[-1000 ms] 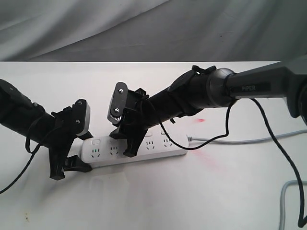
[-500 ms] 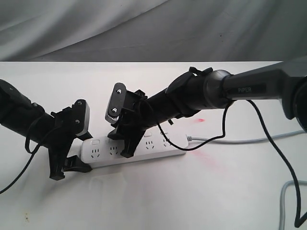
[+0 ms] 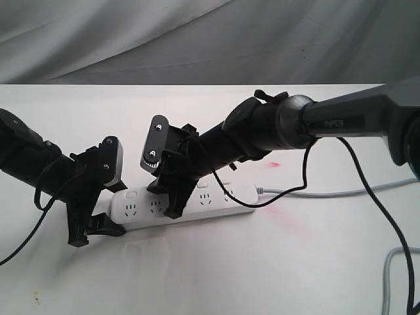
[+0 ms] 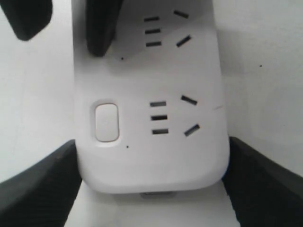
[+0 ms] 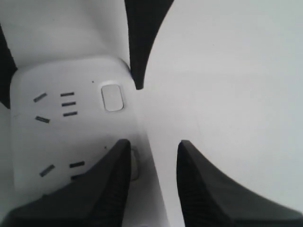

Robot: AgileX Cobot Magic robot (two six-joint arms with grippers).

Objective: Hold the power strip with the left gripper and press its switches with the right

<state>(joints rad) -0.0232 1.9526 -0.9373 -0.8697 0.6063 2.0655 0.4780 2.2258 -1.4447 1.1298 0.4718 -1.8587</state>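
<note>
The white power strip [image 3: 197, 205] lies on the table with its grey cord [image 3: 328, 192] leading off to the right. My left gripper [image 3: 95, 231] is shut on the strip's left end; in the left wrist view its fingers [image 4: 42, 189] press both sides of the rounded end of the power strip [image 4: 151, 161], near the first switch [image 4: 106, 122]. My right gripper [image 3: 167, 197] stands over the strip a little further along, open. In the right wrist view one of its fingertips [image 5: 120, 156] rests over the second switch [image 5: 135, 163], mostly hiding it. The first switch [image 5: 112, 98] shows uncovered.
A small red mark [image 3: 274, 164] lies on the white table behind the strip. A thick grey cable [image 3: 394, 275] curves at the right front corner, and a thin black cable [image 3: 367, 184] hangs from the right arm. Grey cloth [image 3: 210, 39] forms the backdrop.
My right gripper and its arm have shifted slightly left along the strip. The left gripper and the strip have stayed put.
</note>
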